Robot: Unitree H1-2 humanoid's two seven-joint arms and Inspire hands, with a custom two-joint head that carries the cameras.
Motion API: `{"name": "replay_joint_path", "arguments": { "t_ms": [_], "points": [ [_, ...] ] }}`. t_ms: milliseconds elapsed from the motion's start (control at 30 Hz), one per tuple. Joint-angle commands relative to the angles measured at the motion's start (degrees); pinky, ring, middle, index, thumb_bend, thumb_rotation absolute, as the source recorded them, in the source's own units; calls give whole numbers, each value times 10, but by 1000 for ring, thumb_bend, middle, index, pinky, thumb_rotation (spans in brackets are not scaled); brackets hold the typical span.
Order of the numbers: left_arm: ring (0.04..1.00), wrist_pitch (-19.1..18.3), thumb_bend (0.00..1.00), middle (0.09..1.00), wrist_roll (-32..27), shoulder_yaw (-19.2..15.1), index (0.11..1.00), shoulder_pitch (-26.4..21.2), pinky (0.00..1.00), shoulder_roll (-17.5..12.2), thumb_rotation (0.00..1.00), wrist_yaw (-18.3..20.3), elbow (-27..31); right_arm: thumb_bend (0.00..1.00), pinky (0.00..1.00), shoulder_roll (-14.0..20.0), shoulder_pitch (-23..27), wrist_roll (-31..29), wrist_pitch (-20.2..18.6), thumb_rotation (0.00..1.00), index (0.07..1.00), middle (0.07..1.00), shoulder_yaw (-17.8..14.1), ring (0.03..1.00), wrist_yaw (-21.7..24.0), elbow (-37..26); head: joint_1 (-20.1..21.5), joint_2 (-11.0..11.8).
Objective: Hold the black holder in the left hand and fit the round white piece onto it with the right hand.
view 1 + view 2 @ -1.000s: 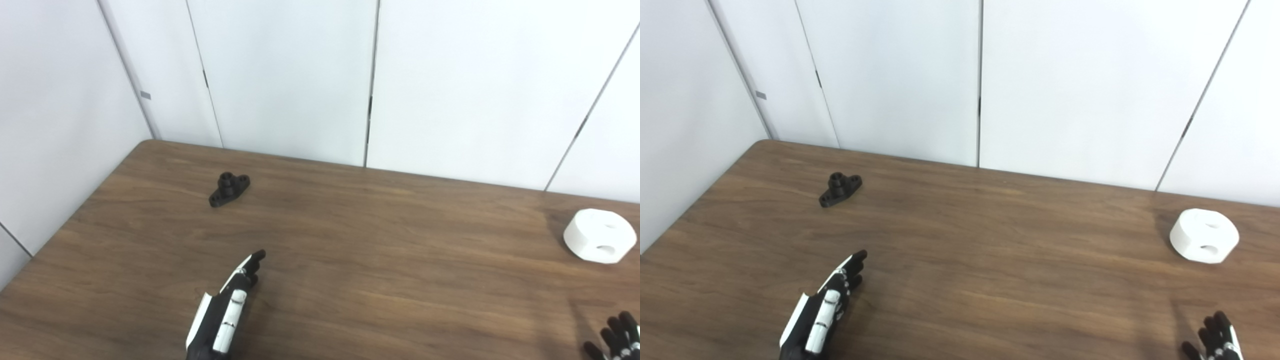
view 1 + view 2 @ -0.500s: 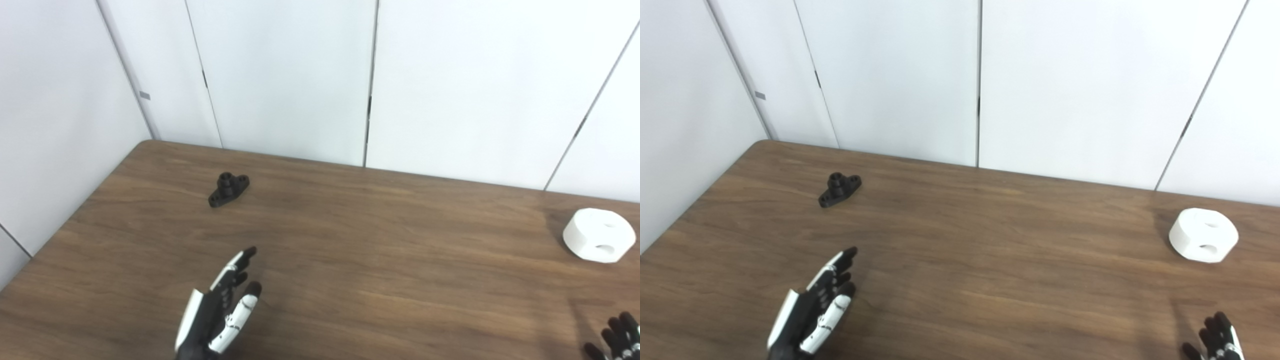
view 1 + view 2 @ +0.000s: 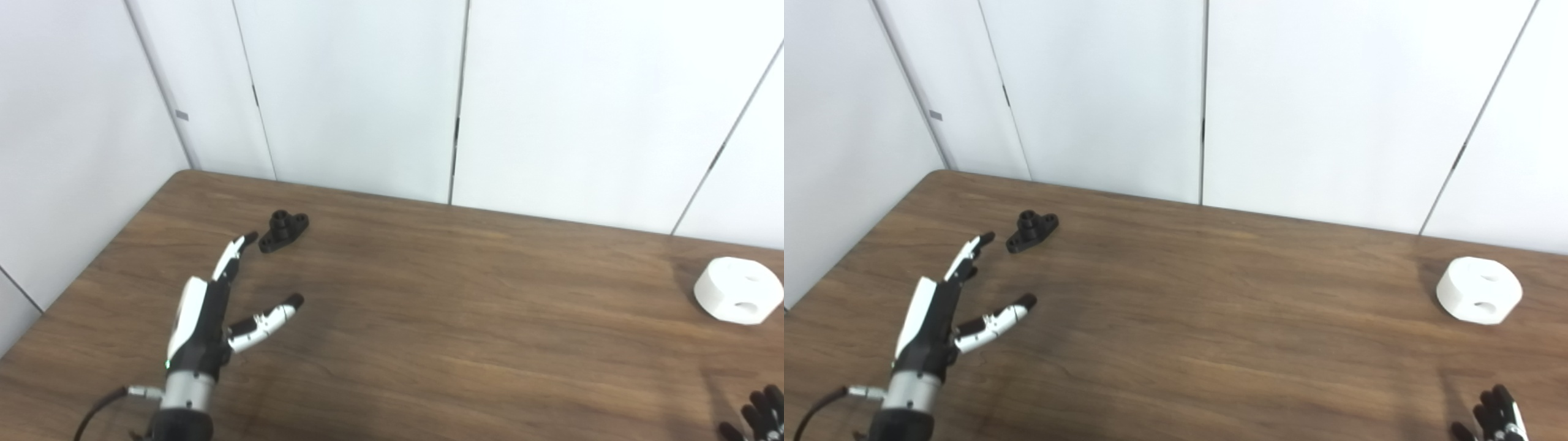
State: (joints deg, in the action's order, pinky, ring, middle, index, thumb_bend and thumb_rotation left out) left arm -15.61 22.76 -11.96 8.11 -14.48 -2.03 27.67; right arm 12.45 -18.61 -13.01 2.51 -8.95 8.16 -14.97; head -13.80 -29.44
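The black holder [image 3: 283, 231] was seen lying flat on the brown wooden tabletop [image 3: 429, 318], toward its far left corner, with a short round boss standing up from its elongated base. Nothing was in contact with it.

The left robot hand [image 3: 211, 306] was held above the tabletop on the near side of the holder, its arm entering from the lower left. The hand was spread and released, with nothing in it: the fingers [image 3: 236, 251] were extended toward the holder, and their dark tips were found just beside its near end but apart from it. The thumb [image 3: 269, 315] was splayed out to the right, well separated from the fingers.

The round white piece [image 3: 738, 298] was seen resting on the tabletop at the far right, well apart from the holder and from both hands. Openings were visible in its top face and in its side wall.

Of the right robot hand [image 3: 1494, 419], only the dark tips of the fingers were caught at the bottom right corner. They were apart from one another and nothing was seen between them, but whether the hand was released or clenched could not be told from so little. It lay near the tabletop's near edge, on the near side of the white piece.

White wall panels [image 3: 367, 92] were seen behind the tabletop.
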Motion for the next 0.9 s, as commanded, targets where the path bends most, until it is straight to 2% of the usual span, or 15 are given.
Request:
{"name": "replay_joint_path", "arguments": {
  "t_ms": [0, 100, 233, 433, 767, 867],
  "points": [
    [951, -12, 782, 970, 34, -7, 943, -24, 869, -26, 313, -5, -4, 660, 1000, 1, -7, 8, -17, 1000, 1000, 1000, 2, 1000, -3, 5, 3, -2],
    [961, -36, 805, 955, 88, -2, 923, -46, 894, -44, 370, -10, -22, 639, 1000, 0, -7, 17, -16, 1000, 1000, 1000, 4, 1000, -6, 6, 2, -1],
    [973, -40, 832, 939, 123, 0, 898, -72, 911, -65, 420, -16, -62, 631, 1000, -2, -7, 18, -15, 1000, 1000, 1000, 6, 1000, -5, 5, 2, -1],
    [951, -53, 857, 931, 138, -1, 873, -114, 851, -83, 436, -16, -125, 639, 1000, -2, -10, 21, -13, 1000, 1000, 1000, 8, 1000, -4, 3, 8, 1],
    [961, -53, 883, 928, 170, 31, 853, -167, 914, -113, 483, -36, -236, 615, 1000, -2, -13, 25, -4, 1000, 1000, 1000, 9, 1000, -4, 6, 11, 0],
    [953, -41, 895, 916, 175, 46, 840, -192, 929, -120, 489, -52, -283, 612, 1000, -2, -13, 21, -1, 1000, 1000, 1000, 8, 1000, -2, 7, 10, 0]
  ]
}}
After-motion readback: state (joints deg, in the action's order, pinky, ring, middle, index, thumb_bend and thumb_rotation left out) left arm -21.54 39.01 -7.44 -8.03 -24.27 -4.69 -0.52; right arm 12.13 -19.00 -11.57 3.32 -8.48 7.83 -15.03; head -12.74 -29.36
